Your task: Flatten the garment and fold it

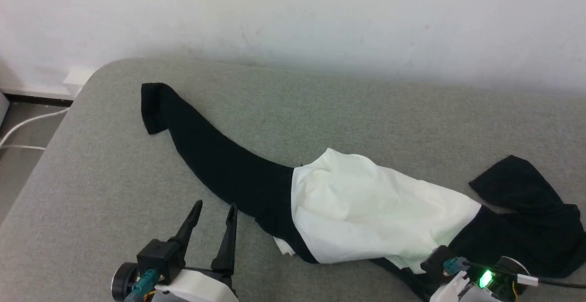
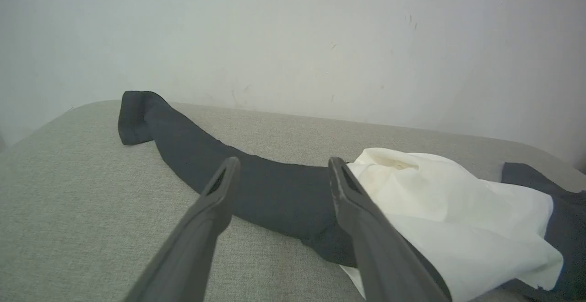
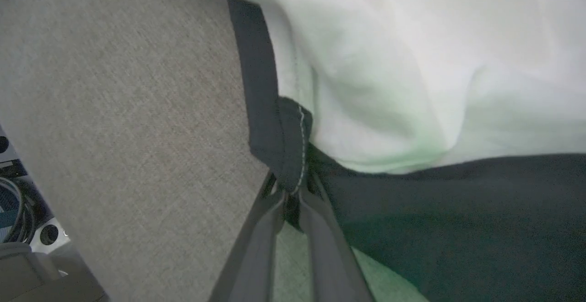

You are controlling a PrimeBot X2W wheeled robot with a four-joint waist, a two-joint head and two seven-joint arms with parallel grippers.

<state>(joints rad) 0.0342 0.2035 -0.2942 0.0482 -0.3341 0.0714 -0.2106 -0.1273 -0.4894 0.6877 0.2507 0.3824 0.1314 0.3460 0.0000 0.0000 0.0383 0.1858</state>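
The garment (image 1: 366, 201) lies crumpled on a grey padded surface (image 1: 100, 178), its white body bunched in the middle. One black sleeve (image 1: 206, 151) stretches out to the far left, and the other sleeve (image 1: 526, 210) is heaped at the right. My left gripper (image 1: 214, 208) hovers open at the lower left, just short of the sleeve. In the left wrist view the left gripper (image 2: 284, 164) frames the sleeve (image 2: 274, 192) beyond it. My right gripper (image 3: 289, 194) is closing on the garment's black trim (image 3: 284, 146), beside the white cloth (image 3: 412, 64). In the head view the right gripper (image 1: 437, 256) sits at the garment's near edge.
A white wall (image 1: 293, 18) runs close behind the surface. The surface's rounded corner is at the far left, with floor and a white cable (image 1: 23, 130) beyond it. Bare grey fabric lies left of and behind the garment.
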